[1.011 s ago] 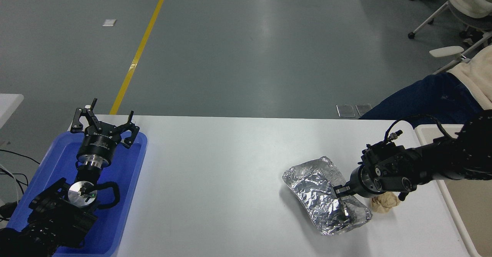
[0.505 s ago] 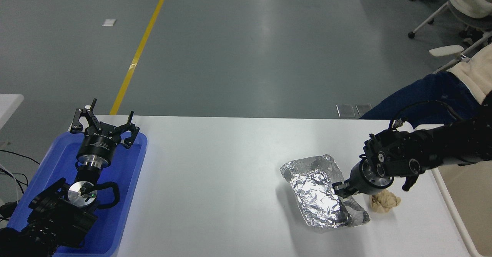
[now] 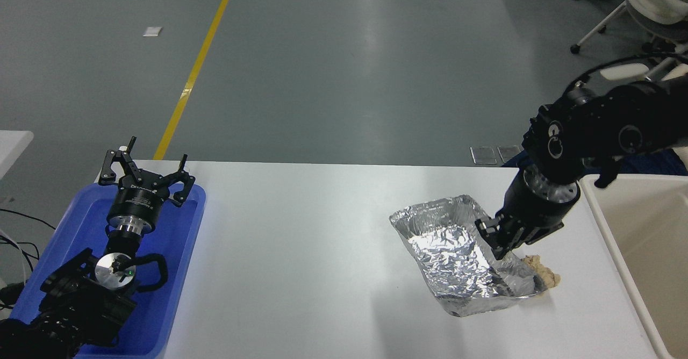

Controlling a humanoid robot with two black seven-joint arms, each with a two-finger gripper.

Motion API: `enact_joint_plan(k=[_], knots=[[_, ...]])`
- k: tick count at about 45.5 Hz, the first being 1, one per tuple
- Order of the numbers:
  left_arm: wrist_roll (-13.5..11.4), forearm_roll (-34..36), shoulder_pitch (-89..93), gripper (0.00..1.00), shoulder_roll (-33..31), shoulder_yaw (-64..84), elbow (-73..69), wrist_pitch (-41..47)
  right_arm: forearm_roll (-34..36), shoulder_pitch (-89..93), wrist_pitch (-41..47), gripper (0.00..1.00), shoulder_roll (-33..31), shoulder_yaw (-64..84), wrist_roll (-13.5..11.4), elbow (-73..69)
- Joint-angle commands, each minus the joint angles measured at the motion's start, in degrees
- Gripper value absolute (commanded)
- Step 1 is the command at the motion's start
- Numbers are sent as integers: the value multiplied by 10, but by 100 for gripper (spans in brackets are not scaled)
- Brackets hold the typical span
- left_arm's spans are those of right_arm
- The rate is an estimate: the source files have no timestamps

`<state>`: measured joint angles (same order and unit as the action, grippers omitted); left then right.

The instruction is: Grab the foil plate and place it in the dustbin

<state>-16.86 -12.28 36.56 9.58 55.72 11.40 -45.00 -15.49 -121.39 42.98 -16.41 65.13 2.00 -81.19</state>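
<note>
The foil plate [image 3: 457,254] hangs tilted above the right half of the white table [image 3: 301,241], its far rim raised and its near corner sagging low, with a shadow under it that suggests it is clear of the surface, though whether that lowest corner touches the table cannot be told. The right gripper [image 3: 497,238] has its fingers clamped on the plate's right rim, the arm reaching in from the right edge and angled down onto it. Just behind the plate's low right corner a small crumpled tan paper ball [image 3: 543,273] lies on the table, partly hidden by the foil; whether the two touch is unclear. To the right, beside the table's edge, stands the dustbin [image 3: 596,208], of which only the cream rim and part of the inside show; the plate is near it but not over it. Judging from this, the pickup looks done: the grasp is made and the plate is off the table. What is left is the carry to the right over the bin's rim and the release into it, with the thin foil likely to bend at the pinch. At the far left the left gripper [image 3: 145,173], fingers spread wide and holding nothing, is parked over a blue tray [image 3: 183,251]. A person's leg in dark blue shows behind the right arm at the far right
</note>
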Motion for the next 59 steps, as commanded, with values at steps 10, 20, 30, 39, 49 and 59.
enact_joint_plan(k=[10, 20, 30, 39, 49, 59], knots=[[0, 0, 0, 100, 0, 0, 0, 0, 13, -235, 20, 0, -38, 54, 0, -27], [0, 0, 0, 100, 0, 0, 0, 0, 13, -256, 20, 0, -42, 56, 0, -37], [0, 0, 0, 100, 0, 0, -1, 0, 13, -266, 20, 0, -43, 79, 0, -40], [0, -1, 0, 100, 0, 0, -1, 0, 13, -285, 20, 0, -48, 131, 0, -38], [0, -1, -1, 100, 0, 0, -1, 0, 11, -280, 20, 0, -103, 244, 0, -28], [0, -1, -1, 100, 0, 0, 0, 0, 5, -271, 20, 0, -163, 375, -1, -7]])
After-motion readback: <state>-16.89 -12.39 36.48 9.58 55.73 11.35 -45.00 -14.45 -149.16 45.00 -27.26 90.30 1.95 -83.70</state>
